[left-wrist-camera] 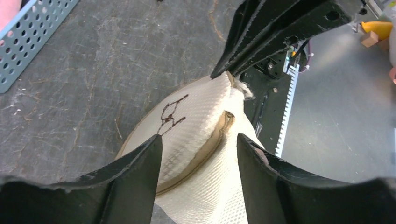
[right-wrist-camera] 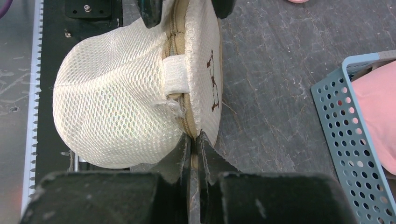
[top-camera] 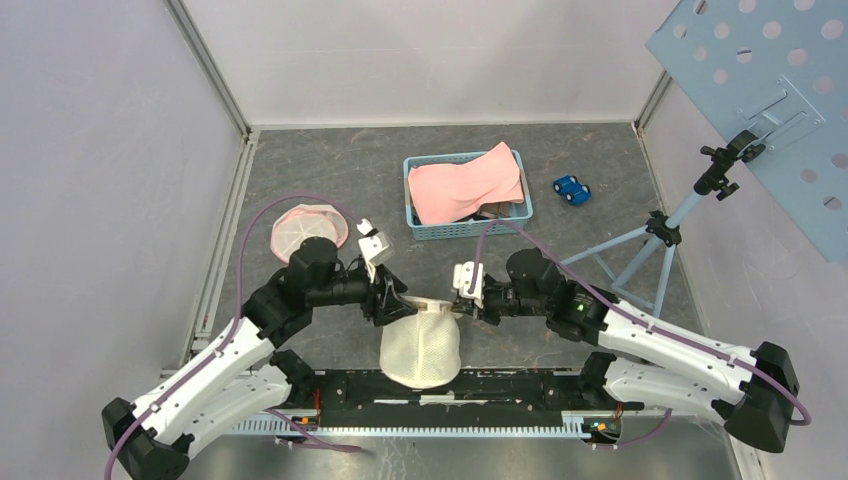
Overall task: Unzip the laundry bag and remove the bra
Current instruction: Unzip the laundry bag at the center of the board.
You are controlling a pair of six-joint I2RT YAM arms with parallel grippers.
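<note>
The laundry bag [top-camera: 420,348] is a rounded white mesh pouch with a tan zipper [left-wrist-camera: 212,142] around its rim, held up above the table's near edge between the arms. In the right wrist view the laundry bag [right-wrist-camera: 116,98] shows a white loop tab and a dark scribble on its flat face. My right gripper [right-wrist-camera: 194,140] is shut on the zipper seam at the bag's rim. My left gripper [left-wrist-camera: 200,144] is open, its fingers [left-wrist-camera: 140,163] standing either side of the zipper at the opposite end. The zipper looks closed. The bra is hidden.
A blue perforated basket [top-camera: 425,228] holding pink cloth [top-camera: 465,180] stands behind the bag. A round pink-rimmed mesh piece [top-camera: 308,228] lies at the left, a small blue toy car [top-camera: 571,189] at the back right. A tripod [top-camera: 640,250] stands at the right.
</note>
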